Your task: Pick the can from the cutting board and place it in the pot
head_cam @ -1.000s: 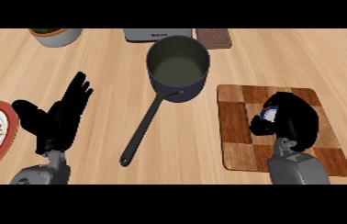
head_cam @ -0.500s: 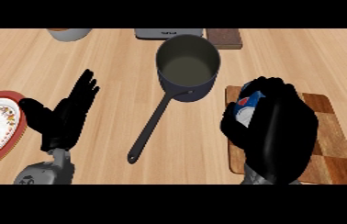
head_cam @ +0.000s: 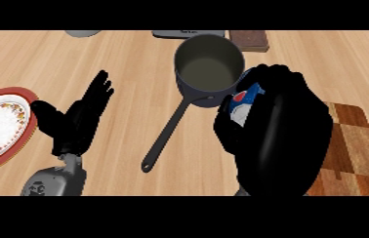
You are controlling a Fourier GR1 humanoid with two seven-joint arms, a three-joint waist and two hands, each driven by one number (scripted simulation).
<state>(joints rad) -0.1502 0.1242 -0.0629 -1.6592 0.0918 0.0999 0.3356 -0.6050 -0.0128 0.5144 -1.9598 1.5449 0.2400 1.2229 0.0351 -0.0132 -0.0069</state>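
The right hand (head_cam: 284, 134) is curling around the can (head_cam: 245, 104) and is holding it just beside the rim of the pot (head_cam: 209, 66). The pot is standing on the counter (head_cam: 137, 61), its long handle pointing toward the lower left. The cutting board (head_cam: 349, 139) is lying at the right, partly behind the hand. The left hand (head_cam: 79, 117) is resting open beside a plate (head_cam: 10, 122).
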